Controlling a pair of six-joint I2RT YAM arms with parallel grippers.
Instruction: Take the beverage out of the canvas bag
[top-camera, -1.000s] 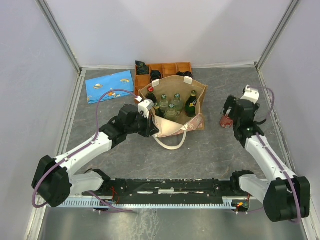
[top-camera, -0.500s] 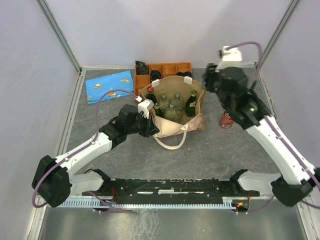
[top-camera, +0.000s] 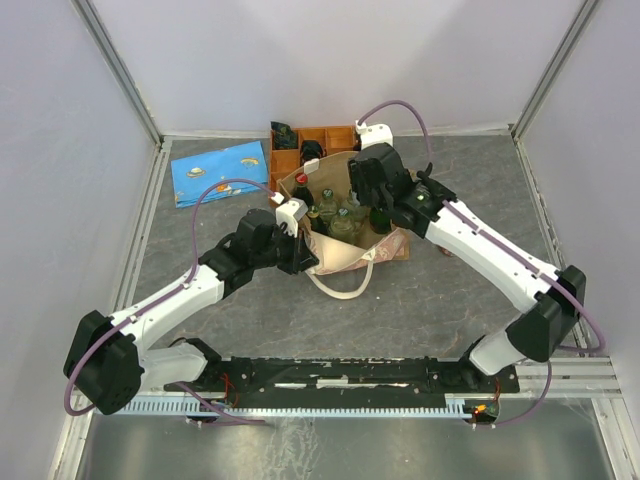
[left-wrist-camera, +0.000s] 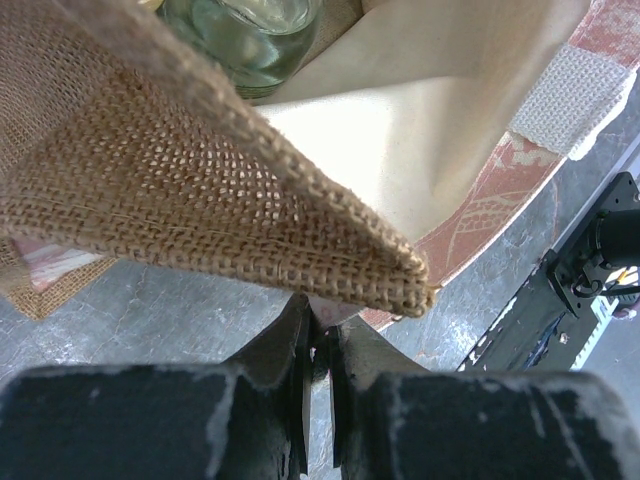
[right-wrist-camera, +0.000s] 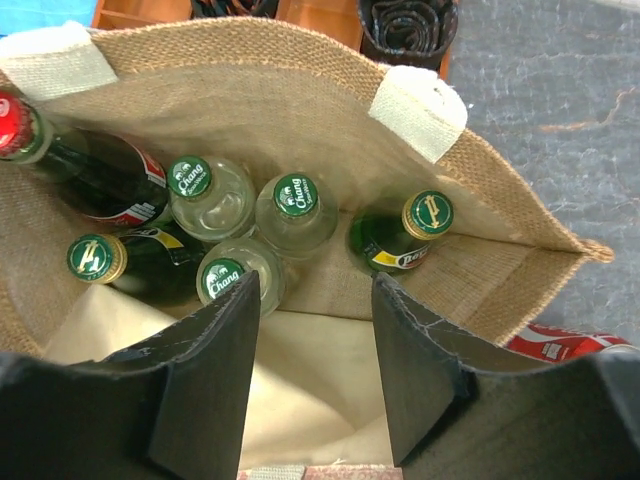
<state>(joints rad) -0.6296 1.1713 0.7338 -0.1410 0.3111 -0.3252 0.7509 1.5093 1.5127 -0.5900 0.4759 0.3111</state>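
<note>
The canvas bag (top-camera: 340, 255) stands open mid-table with several capped bottles upright inside. In the right wrist view I look straight down into the canvas bag (right-wrist-camera: 300, 60): a dark green bottle with a gold cap (right-wrist-camera: 425, 215) stands alone at the right, clear bottles with green caps (right-wrist-camera: 295, 195) cluster beside it, and a red-capped bottle (right-wrist-camera: 10, 120) is at the far left. My right gripper (right-wrist-camera: 315, 285) hovers open over the bag mouth, holding nothing. My left gripper (left-wrist-camera: 320, 315) is shut on the bag's near burlap rim (left-wrist-camera: 200, 200), at the left gripper (top-camera: 305, 255) in the top view.
An orange compartmented tray (top-camera: 340, 135) sits right behind the bag, a black item (right-wrist-camera: 405, 25) in one cell. A blue patterned cloth (top-camera: 220, 170) lies at the back left. A red can (right-wrist-camera: 560, 342) rests on the table just right of the bag. Walls enclose three sides.
My right arm has swung from the red can at the right, up and leftward to above the bag, and its jaws have narrowed. My left gripper has kept its hold on the rim.
</note>
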